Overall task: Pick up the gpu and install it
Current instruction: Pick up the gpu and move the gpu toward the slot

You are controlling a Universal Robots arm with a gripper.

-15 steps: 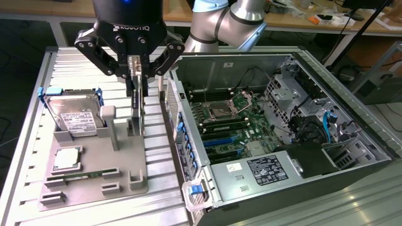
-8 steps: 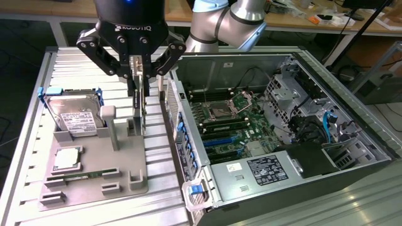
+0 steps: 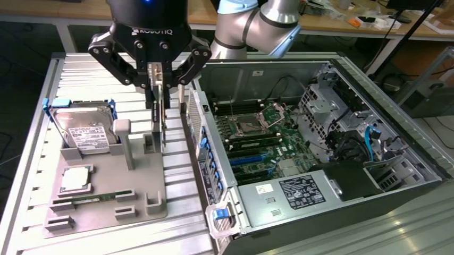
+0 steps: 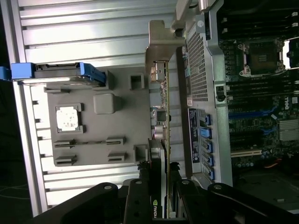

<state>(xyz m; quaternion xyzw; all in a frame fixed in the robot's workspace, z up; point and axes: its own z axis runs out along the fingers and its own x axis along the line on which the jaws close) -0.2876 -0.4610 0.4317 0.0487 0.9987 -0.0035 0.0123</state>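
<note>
gpu (image 3: 157, 114) edge-on in fingers (image 3: 124, 66); beside case (image 3: 248, 79)

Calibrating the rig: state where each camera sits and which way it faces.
Exterior view: off the arm, high, looking down on the open computer case and grey fixture; arm and end effector show, gripping the gpu.
Wrist view: on the wrist, looking down along the gpu past the end effector.
Both share gpu, fixture, case, end effector.
</note>
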